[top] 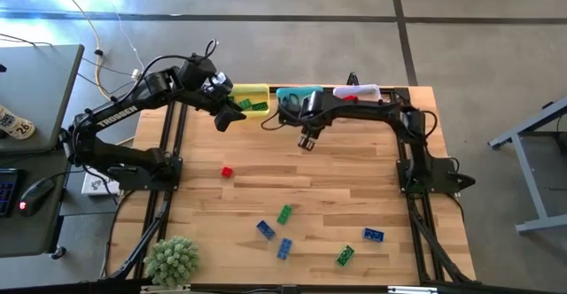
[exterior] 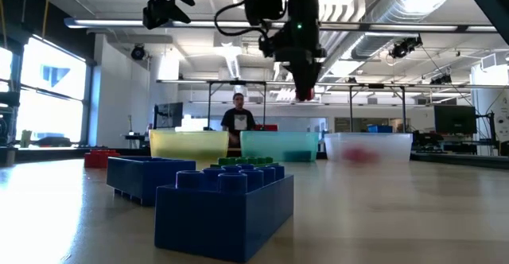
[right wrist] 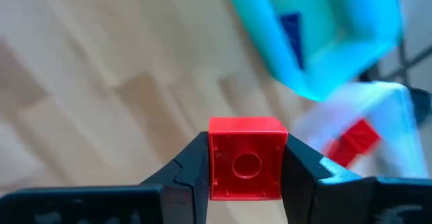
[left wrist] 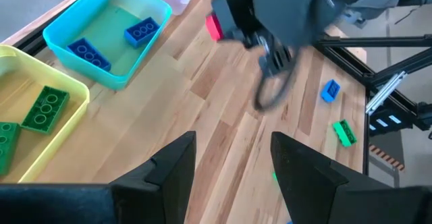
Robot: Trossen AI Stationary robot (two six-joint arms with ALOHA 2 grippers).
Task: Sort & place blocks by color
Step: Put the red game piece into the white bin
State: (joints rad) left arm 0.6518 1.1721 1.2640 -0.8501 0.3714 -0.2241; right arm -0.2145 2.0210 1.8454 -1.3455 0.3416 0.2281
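High view: right gripper hangs over the tabletop just near of the teal bin, with the clear bin to its right along the far edge. Left gripper sits beside the yellow bin. Loose blocks remain: one red block mid-left, green and blue ones toward the near edge.

Low view: right gripper is raised, something red at its tip, above the bin row.

Left wrist view: left gripper stands open and empty; green bricks lie in the yellow bin, blue ones in the teal bin.

Right wrist view: right gripper is clamped on a red brick.

Step in hand, as judged: carrying red to its bin. Next calls for moving right over the clear bin, where a red piece already lies, then releasing.
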